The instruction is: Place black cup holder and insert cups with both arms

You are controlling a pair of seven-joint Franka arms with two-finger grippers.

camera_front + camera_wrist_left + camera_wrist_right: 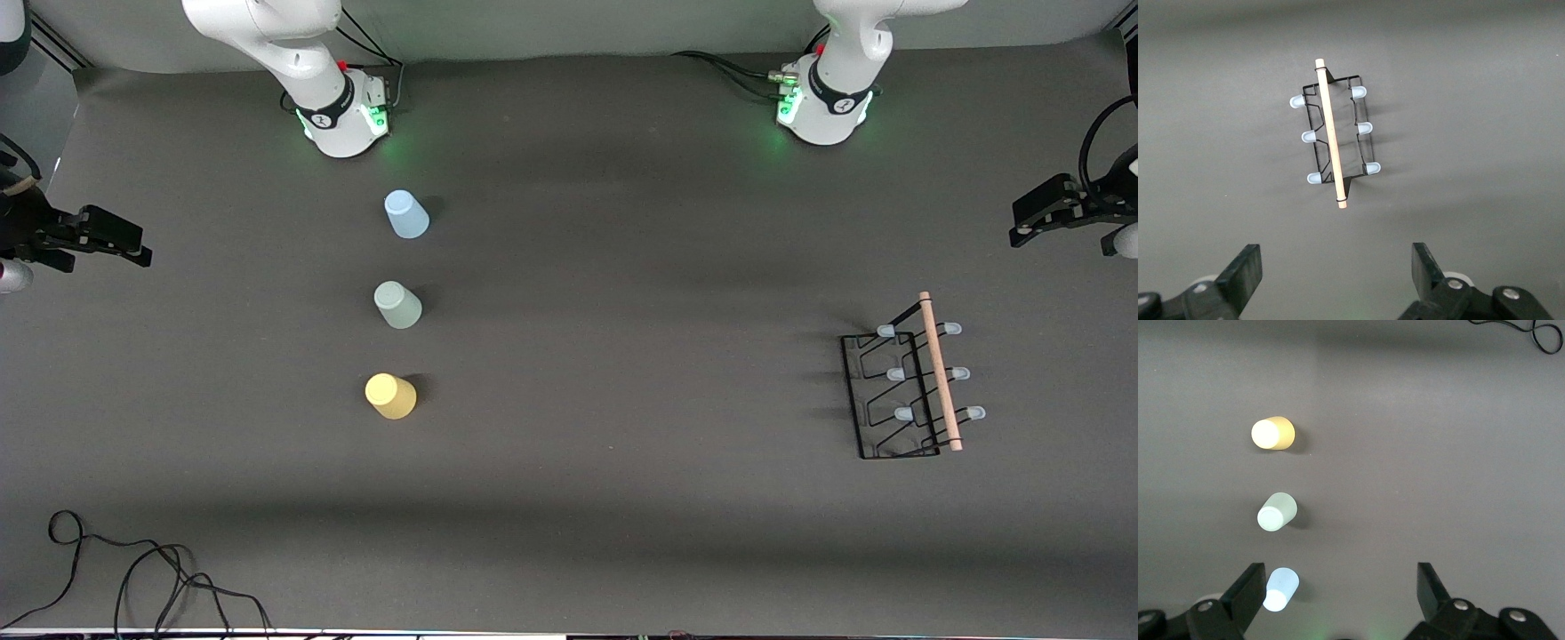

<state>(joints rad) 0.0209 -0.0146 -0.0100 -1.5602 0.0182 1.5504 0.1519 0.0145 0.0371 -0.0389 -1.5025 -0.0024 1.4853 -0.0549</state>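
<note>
The black cup holder [893,396] stands on the table toward the left arm's end, its wooden rod [941,373] on top; it also shows in the left wrist view [1335,133]. Three cups stand in a row toward the right arm's end, closed ends up: light blue [406,215], grey-green [397,305], and yellow [390,396] nearest the front camera. The right wrist view shows the same cups: blue [1281,589], grey-green [1277,511], yellow [1273,433]. My left gripper [1022,222] [1336,277] is open, empty and raised over the table's end, apart from the holder. My right gripper [133,247] [1338,593] is open, empty and raised, apart from the cups.
A loose black cable [133,569] lies on the dark grey table [622,356] at the corner nearest the front camera, toward the right arm's end; it also shows in the right wrist view [1538,333]. The arms' bases [342,120] [822,111] stand along the table's back edge.
</note>
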